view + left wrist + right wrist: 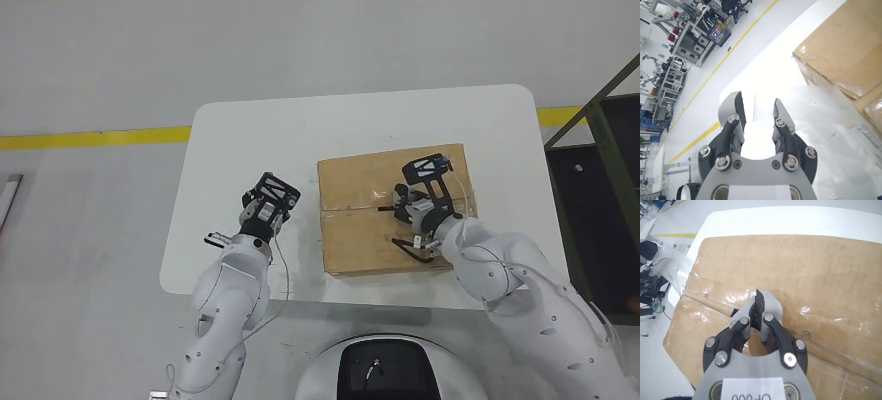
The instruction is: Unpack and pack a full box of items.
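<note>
The left gripper (pixel 757 98), grey metal with ribbed black pads, hangs part open around translucent plastic over the smooth white table (pixel 250 130). Right of it sits one brown cardboard box (pixel 360 190), its flaps closed under glossy tape. The right gripper (pixel 758 298) is pinched shut over the seam.

A white table (pixel 250 135) carries one closed cardboard box (pixel 355 185).
</note>
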